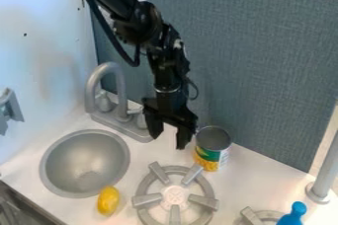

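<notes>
The black gripper (169, 139) hangs over the counter between the faucet and a can, its two fingers spread apart with nothing between them. Just right of its right finger stands the upright can (212, 150), with a dark grey top and a green and yellow label. Whether finger and can touch, I cannot tell. A yellow oval object (108, 200) lies on the counter by the sink's lower right rim.
At the left is a round grey sink (47, 164), with a grey faucet (105, 76) behind it. A grey burner (147, 200) lies below the gripper. A blue object (293, 215) and a grey post (323, 182) are at the right, before a blue-grey panel (264, 61).
</notes>
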Robot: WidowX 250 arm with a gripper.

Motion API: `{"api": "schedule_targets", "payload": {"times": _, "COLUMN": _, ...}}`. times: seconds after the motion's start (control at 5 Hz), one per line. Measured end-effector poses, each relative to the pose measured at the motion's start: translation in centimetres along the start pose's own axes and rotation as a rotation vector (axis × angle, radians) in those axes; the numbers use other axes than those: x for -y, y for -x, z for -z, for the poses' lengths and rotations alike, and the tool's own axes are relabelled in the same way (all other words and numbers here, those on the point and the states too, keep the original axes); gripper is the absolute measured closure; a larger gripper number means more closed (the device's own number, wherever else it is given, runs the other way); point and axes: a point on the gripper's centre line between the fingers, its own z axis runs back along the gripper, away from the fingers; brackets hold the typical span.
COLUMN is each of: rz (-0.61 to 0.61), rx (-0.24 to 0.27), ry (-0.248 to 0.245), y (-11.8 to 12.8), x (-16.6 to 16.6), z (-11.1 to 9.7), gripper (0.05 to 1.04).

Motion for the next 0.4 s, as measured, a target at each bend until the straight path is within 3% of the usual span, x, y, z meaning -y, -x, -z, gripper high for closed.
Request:
{"api": "schedule_targets", "payload": {"times": 0.2, "rz": -0.037, "rx": 0.037, "ry": -0.097, "y": -1.7, "x": -1.5, "z": -0.9, "gripper": 0.085}}
{"api": "schedule_targets", "payload": {"times": 0.4, "rz": -0.068, "rx": 0.051, "ry": -0.147, "y": -3.1, "x": -2.4, "z": 0.0, "gripper": 0.085}}
